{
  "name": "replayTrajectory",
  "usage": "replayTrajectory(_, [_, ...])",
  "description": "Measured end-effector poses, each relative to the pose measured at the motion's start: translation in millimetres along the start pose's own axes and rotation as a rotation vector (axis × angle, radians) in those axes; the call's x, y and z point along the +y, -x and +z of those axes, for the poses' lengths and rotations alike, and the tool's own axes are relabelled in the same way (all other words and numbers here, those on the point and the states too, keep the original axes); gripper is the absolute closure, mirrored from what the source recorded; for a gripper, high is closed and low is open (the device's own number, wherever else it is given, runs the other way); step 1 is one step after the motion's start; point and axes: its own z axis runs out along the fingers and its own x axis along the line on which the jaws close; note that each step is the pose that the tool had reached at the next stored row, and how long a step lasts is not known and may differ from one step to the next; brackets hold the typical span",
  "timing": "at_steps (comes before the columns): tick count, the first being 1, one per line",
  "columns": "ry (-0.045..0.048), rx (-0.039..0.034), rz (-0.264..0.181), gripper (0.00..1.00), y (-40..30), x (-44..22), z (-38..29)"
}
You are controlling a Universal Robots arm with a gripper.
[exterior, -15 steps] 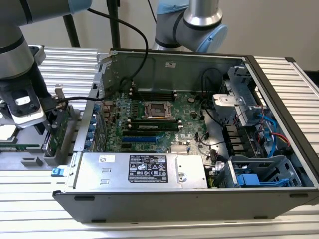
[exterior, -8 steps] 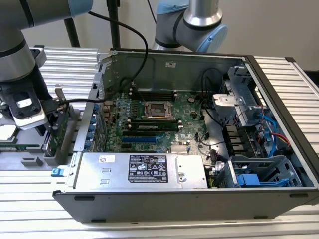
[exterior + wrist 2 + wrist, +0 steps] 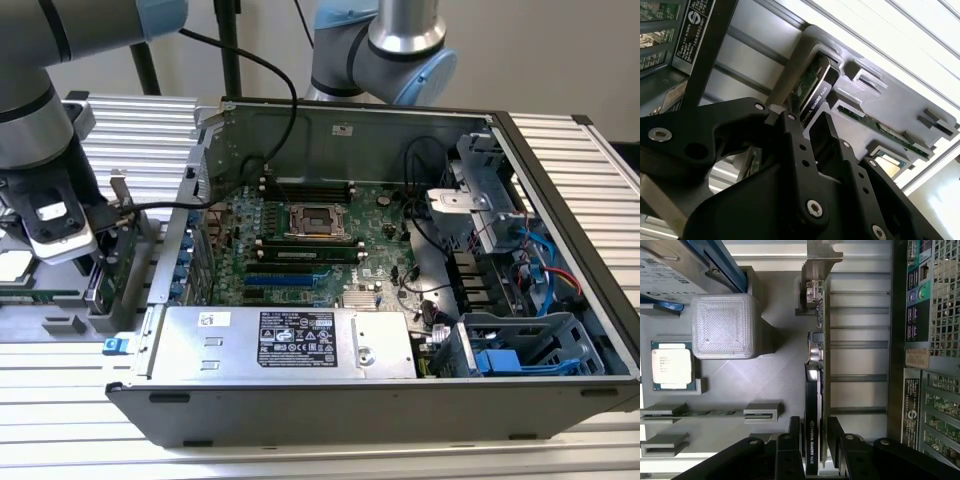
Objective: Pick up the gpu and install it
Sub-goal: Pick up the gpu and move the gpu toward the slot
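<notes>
In both wrist views the gripper has its black fingers open on either side of the gpu, which stands on edge in a slot of the grey holder tray. Beyond it, a processor chip lies in a tray recess. The open computer case stands beside the tray.

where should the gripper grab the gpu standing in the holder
Grip the gpu across its thin faces at the free upper edge, coming from above along the card's plane. It stands on edge in the grey holder, so only that edge is exposed. The gripper already straddles it there.
</notes>
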Motion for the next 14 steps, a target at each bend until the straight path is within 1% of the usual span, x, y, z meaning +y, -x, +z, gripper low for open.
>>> replayTrajectory(14, [-0.0008,0.0,0.0,0.0,-0.1,0.0,9.3])
